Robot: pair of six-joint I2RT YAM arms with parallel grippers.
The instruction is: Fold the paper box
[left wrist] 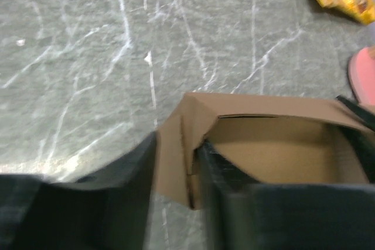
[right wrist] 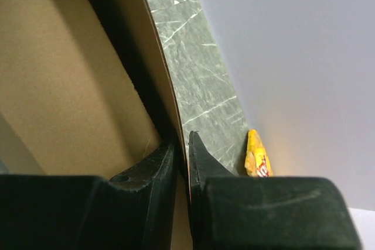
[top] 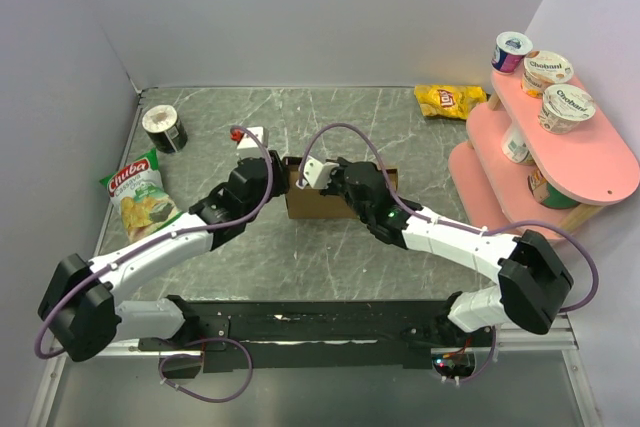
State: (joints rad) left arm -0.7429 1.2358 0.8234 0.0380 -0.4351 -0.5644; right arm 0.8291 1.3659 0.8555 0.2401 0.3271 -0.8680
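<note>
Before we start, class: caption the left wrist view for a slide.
Left gripper straddles a corner flap of the open paper box on a marbled table.

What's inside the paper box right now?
Only bare cardboard walls show inside the paper box, with a finger of the left gripper reaching in; that finger covers the bottom.

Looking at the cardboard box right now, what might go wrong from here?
The right jaws pinch one thin wall of the brown cardboard box; a hard pull may crease or tear it. The left jaws straddle the doubled-over end wall, which looks loosely folded and may spring back if let go. Nothing else pins the box, so it could slide.
</note>
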